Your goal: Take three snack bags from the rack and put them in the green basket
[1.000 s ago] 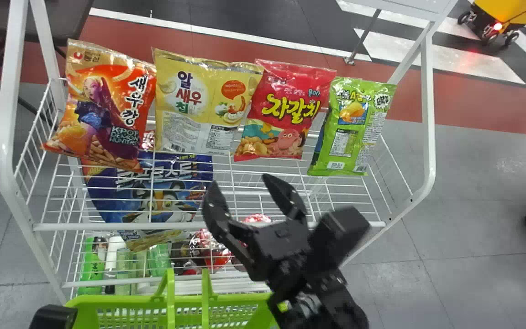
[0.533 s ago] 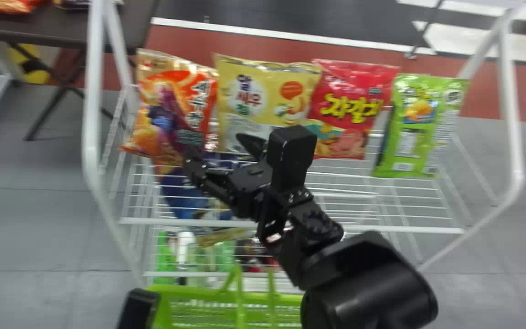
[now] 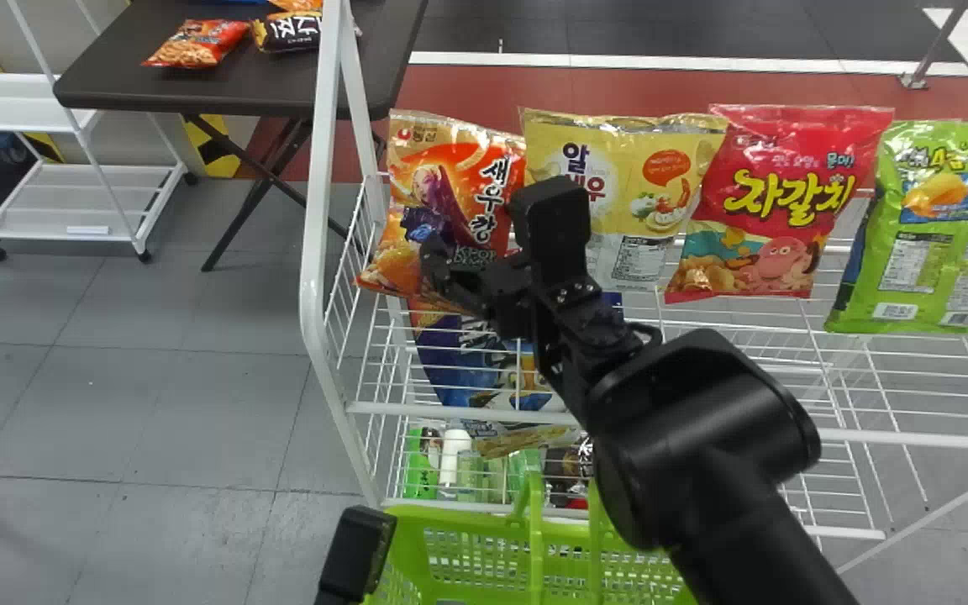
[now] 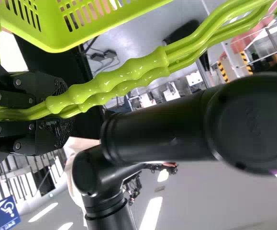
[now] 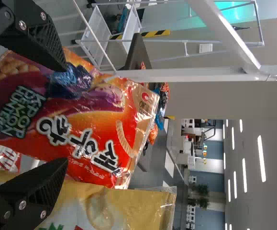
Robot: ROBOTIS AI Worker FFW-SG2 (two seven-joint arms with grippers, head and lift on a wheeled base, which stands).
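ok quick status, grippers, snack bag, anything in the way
Right gripper open at orange bag; left gripper shut on basket handle; orange bag on rack, ungripped; yellow bag close alongside.

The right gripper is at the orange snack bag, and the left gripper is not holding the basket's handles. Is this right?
Not fully: the left wrist view shows the left gripper closed on the basket's handles. The right gripper is indeed at the orange snack bag.
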